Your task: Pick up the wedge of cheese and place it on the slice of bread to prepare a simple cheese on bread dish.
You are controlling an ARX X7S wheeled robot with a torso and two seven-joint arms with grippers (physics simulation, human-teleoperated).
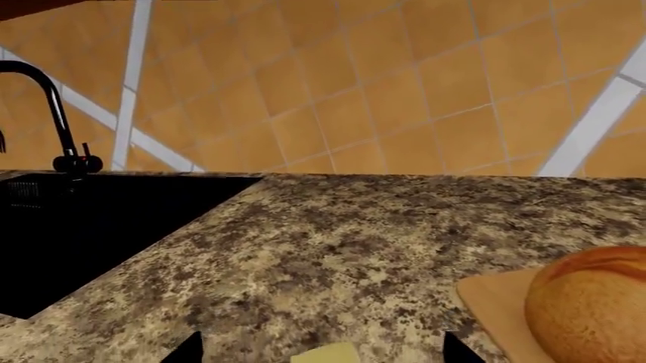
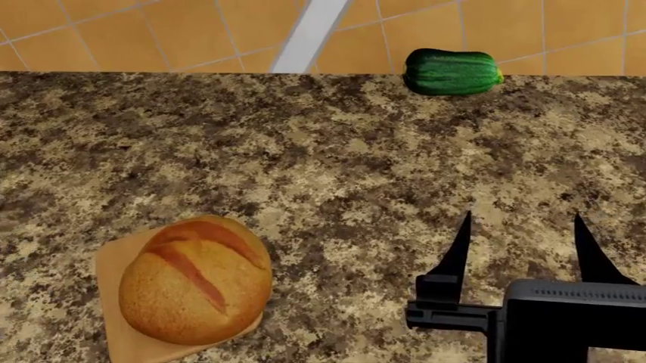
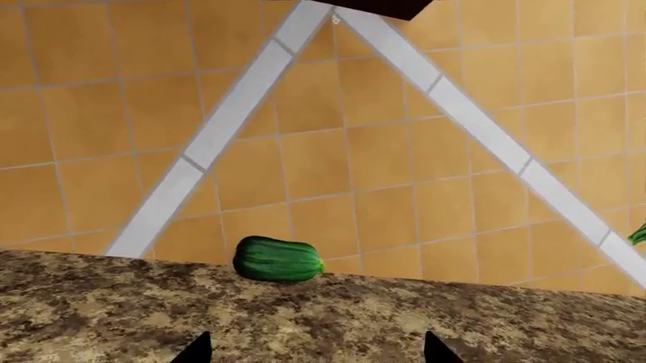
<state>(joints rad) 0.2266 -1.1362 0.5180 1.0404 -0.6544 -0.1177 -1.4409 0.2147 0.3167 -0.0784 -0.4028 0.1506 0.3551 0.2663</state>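
The right pincer (image 2: 523, 243) is held wide open and empty above the tabletop (image 2: 302, 151). The wedge of cheese (image 1: 325, 353) is seen between the spread left pincer (image 1: 321, 349) tips, near the slice of bread (image 2: 195, 278).

- one slice of bread (image 2: 195, 279), a round loaf on a tan slab
- one wedge of cheese (image 1: 325, 353), between my left fingertips
- one zucchini (image 2: 452, 72)
- one faucet (image 1: 53, 113)
- one sink (image 1: 91, 227)
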